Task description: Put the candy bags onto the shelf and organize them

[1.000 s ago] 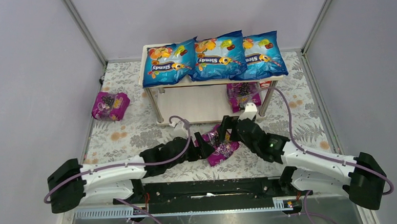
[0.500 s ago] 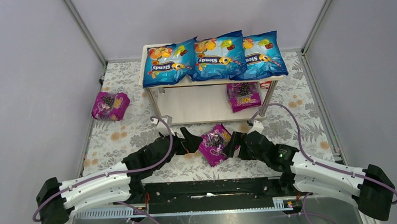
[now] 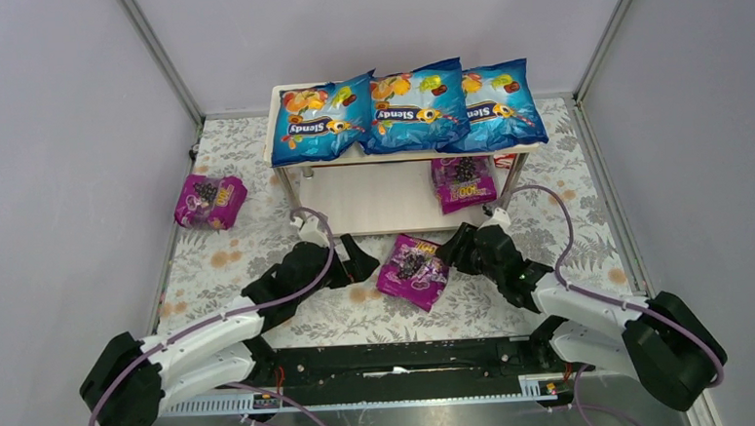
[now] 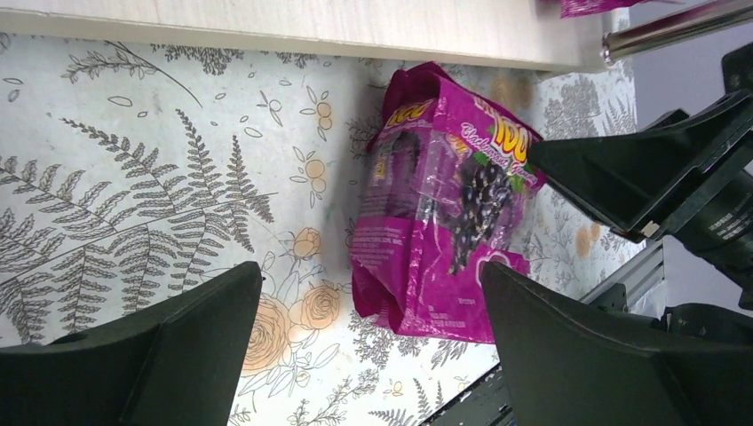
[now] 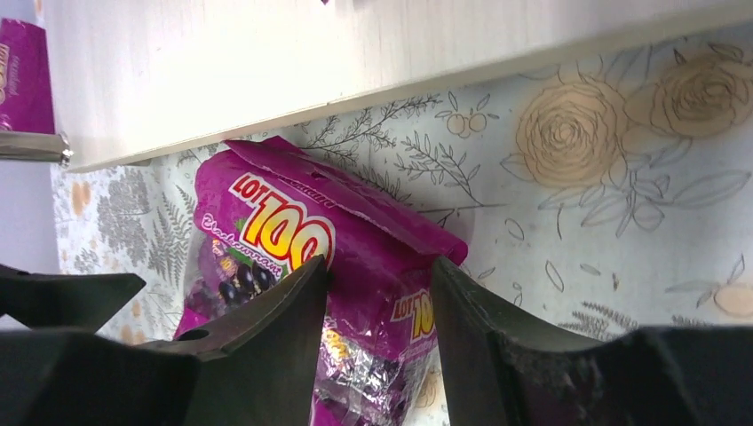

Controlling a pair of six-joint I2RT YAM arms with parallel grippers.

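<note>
Three blue candy bags (image 3: 415, 104) lie in a row on the top board of the shelf (image 3: 373, 199). One magenta bag (image 3: 462, 181) rests on the lower board at the right. Another magenta bag (image 3: 209, 200) lies on the floor at the far left. A third magenta bag (image 3: 413, 270) (image 4: 444, 213) (image 5: 293, 240) lies on the floor in front of the shelf. My right gripper (image 3: 457, 251) (image 5: 377, 266) has its jaws narrowed around that bag's right end, both fingers touching it. My left gripper (image 3: 357, 263) (image 4: 368, 275) stands wide open just left of the bag, holding nothing.
The floor mat (image 3: 258, 248) has a flower and fern print. Grey walls with metal corner rails (image 3: 161, 58) close in the cell. The shelf's silver post (image 3: 295, 203) stands left of the left gripper. A black rail (image 3: 391, 359) joins the arm bases.
The left gripper has opened fully and drawn back left off the middle magenta bag. The right gripper's jaws have closed in on the bag's right end. The bag has shifted slightly toward the shelf.
</note>
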